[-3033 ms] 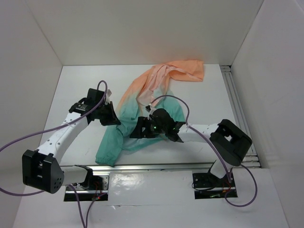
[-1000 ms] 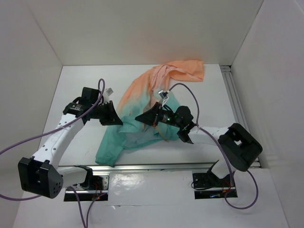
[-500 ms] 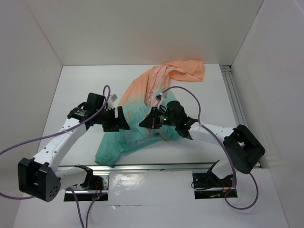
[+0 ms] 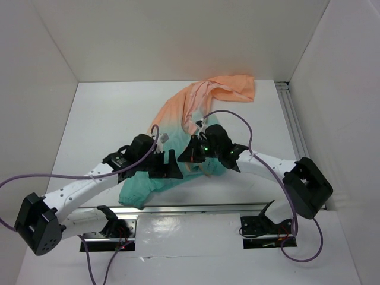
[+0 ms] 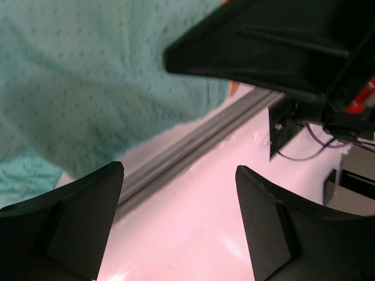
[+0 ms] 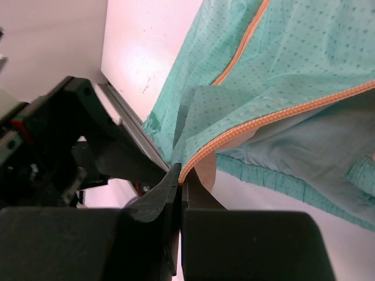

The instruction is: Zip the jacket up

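The jacket (image 4: 178,116) lies crumpled mid-table, peach-orange at the far end and teal-green toward me. My right gripper (image 4: 185,155) is shut on the end of the jacket's orange front zipper, and in the right wrist view the right gripper (image 6: 183,173) pinches that zipper edge (image 6: 258,122) and lifts the teal fabric (image 6: 299,52) off the table. My left gripper (image 4: 171,166) hovers just left of it over the teal hem. In the left wrist view the left gripper (image 5: 180,171) is open with nothing between its fingers, teal jacket cloth (image 5: 88,82) beyond it.
White walls box the table in on three sides. A metal rail (image 4: 196,207) runs along the near edge and a slotted rail (image 4: 292,119) along the right side. Purple cables loop over both arms. The right gripper's black body (image 5: 281,47) fills the left wrist view's top.
My left gripper has opened and swung right, from the table's left side to beside the right gripper. The right gripper has closed on the zipper edge and shifted slightly.
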